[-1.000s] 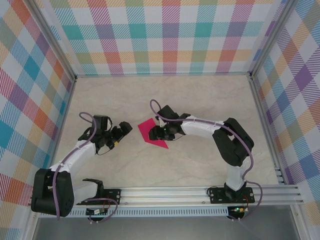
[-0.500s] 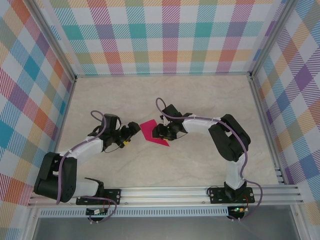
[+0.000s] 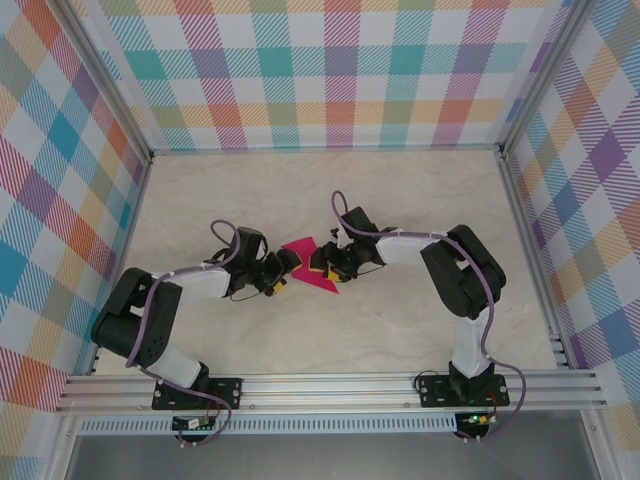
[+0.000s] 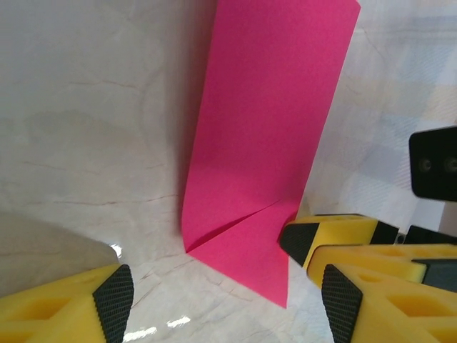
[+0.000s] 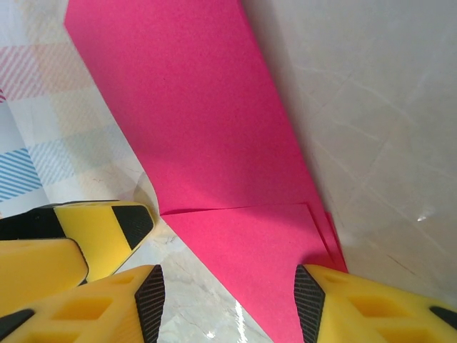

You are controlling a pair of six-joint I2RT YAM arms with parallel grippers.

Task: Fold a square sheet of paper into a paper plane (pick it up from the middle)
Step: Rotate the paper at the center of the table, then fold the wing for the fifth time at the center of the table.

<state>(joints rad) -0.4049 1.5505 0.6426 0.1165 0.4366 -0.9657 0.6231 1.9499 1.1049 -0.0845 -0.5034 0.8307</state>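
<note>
L arm [image 3: 190,286] comes in from near-left, low over tabletop [image 3: 420,200]. L gripper [image 3: 285,271] sits at left edge of pink paper [image 3: 325,286], approx table centre. L wrist cam: L gripper [image 4: 227,306] jaws spread, black pads well apart. Paper's pointed end lies in the gap, neither pad on it, no pinch. Can't tell if fingertips touch table.

Pink paper [image 4: 268,128] is flat on table, folded to a long strip w/ straight edges. 1 slanted crease near the pointed end, where a triangular flap overlaps. Top cam: it lies between the 2 grippers, sharp tip pointing near-right.

R gripper [image 3: 319,262] is over paper's middle, facing L gripper, the 2 nearly tip to tip. R wrist cam: R gripper [image 5: 230,304] jaws also spread, paper running through the gap. Pad [image 5: 310,300] at right of that view sits at paper's edge, layered edges just beside it; contact can't tell. Other pad [image 5: 150,304] is over bare table just beside paper. No pinch here either. A yellow L finger [image 5: 107,229] shows at left of that view, near paper edge. L wrist cam likewise shows an R finger [image 4: 335,232], black tip at paper's right edge by the crease; touching or just beside, can't tell.

R arm [image 3: 405,243] bends in from near-right. Plaid walls [image 3: 330,70] on 3 sides. Alu rail [image 3: 350,385] at near edge carries both bases.
</note>
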